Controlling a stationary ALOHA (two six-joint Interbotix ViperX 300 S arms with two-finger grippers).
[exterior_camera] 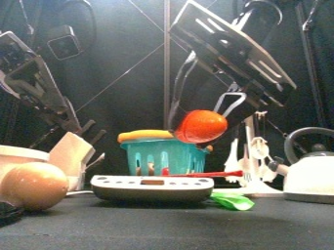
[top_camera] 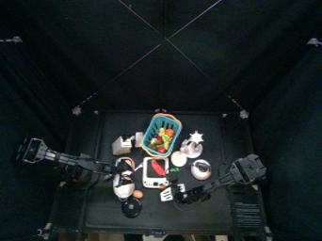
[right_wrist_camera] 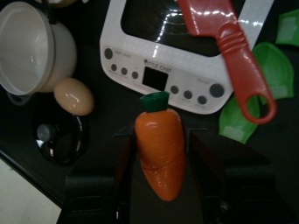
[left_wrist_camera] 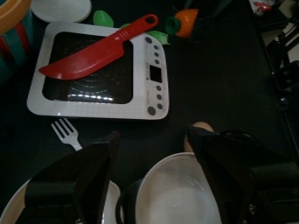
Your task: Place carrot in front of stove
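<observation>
The orange carrot [right_wrist_camera: 160, 154] with its green top is held above the black table just in front of the white stove [right_wrist_camera: 155, 59], its green end pointing at the stove's control strip. My right gripper [right_wrist_camera: 162, 136] is closed on the carrot, one jaw on each side of it. A red toy knife [right_wrist_camera: 228, 44] lies across the stove [top_camera: 154, 170]. At the stove's left my left gripper [left_wrist_camera: 155, 140] hangs open above a white bowl [left_wrist_camera: 176, 192]. In the front view the carrot is in sight.
A green basket [exterior_camera: 163, 154] of toy food stands behind the stove [exterior_camera: 150, 186]. An egg [right_wrist_camera: 73, 96], a white pot [right_wrist_camera: 33, 44] and a black lid [right_wrist_camera: 56, 136] lie left of the carrot. Green toy pieces [right_wrist_camera: 268, 66] and a white kettle [exterior_camera: 311, 166] are on the right.
</observation>
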